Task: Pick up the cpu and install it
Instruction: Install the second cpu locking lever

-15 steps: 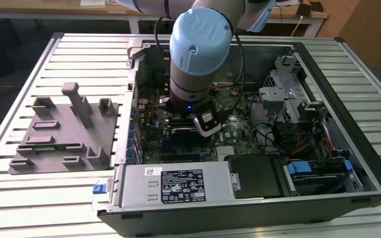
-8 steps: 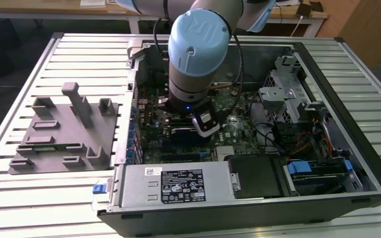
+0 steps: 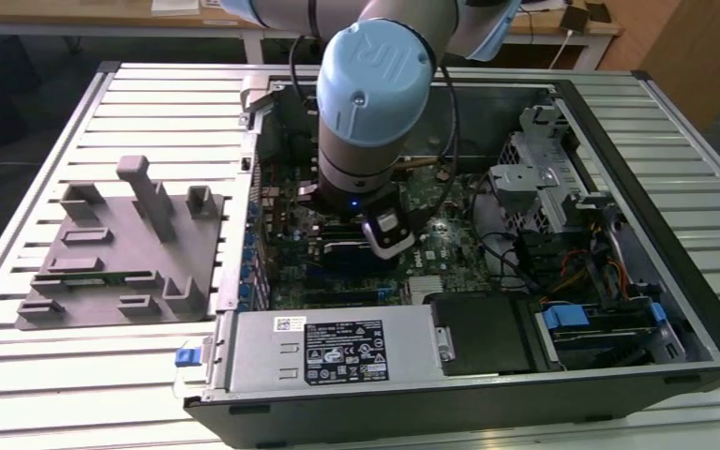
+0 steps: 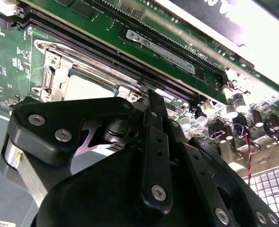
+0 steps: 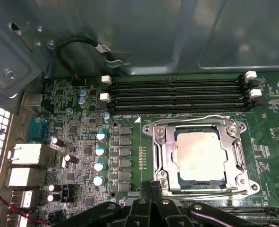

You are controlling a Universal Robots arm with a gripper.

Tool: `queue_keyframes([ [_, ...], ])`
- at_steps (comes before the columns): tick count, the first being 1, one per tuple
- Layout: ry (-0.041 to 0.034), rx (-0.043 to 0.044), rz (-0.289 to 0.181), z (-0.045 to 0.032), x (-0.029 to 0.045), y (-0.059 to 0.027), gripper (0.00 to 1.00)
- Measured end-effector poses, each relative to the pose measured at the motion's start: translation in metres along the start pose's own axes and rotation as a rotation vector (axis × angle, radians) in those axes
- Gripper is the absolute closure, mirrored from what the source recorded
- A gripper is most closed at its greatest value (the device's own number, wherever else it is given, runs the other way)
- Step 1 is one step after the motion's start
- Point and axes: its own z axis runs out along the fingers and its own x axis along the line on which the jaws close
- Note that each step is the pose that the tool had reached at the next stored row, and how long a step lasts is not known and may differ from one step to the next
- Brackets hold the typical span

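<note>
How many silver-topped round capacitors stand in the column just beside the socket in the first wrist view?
4, in one column between the rear ports and the socket that holds the cpu: at and. The end effector linkage may hide more below.

I see the cpu [image 5: 200, 156], a flat square chip with a dull silver top, lying level and seated inside the metal-framed socket [image 5: 160, 142] on the motherboard.

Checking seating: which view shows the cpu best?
First wrist view: the cpu lies flat in the socket frame, its whole top visible. Second wrist view catches part of it behind the tool. In the exterior view the arm covers it.
</note>
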Motion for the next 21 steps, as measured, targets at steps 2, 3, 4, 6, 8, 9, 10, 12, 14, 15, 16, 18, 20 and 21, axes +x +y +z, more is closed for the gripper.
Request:
queue_keyframes([
  [2,0.0000,-0.0009,0.000,0.0013,0.0004,-0.0002,0.89],
  [3,0.0001,-0.0010,0.000,0.0017,0.0005,-0.0003,0.89],
  [4,0.0001,-0.0009,0.000,0.0021,0.0007,-0.0004,0.89],
  [6,0.0002,-0.0006,0.000,0.0027,0.0010,-0.0007,0.89],
  [8,0.0003,-0.0006,0.000,0.0027,0.0011,-0.0007,0.89],
  [9,0.0002,-0.0008,0.000,0.0027,0.0011,-0.0006,0.89],
  [10,0.0002,-0.0008,0.000,0.0022,0.0012,-0.0004,0.89],
  [12,-0.0003,-0.0019,0.000,-0.0006,0.0012,0.0009,0.89],
  [14,0.0000,-0.0009,0.000,-0.0056,0.0015,0.0026,0.89],
  [15,-0.0002,-0.0010,0.000,-0.0082,0.0017,0.0037,0.89],
  [16,-0.0004,-0.0010,0.000,-0.0112,0.0018,0.0048,0.89],
  [18,-0.0011,-0.0009,-0.001,-0.0176,0.0021,0.0073,0.89],
  [20,-0.0021,-0.0006,-0.001,-0.0232,0.0024,0.0095,0.89],
  [21,-0.0024,0.0006,-0.001,-0.0255,0.0025,0.0104,0.89],
])
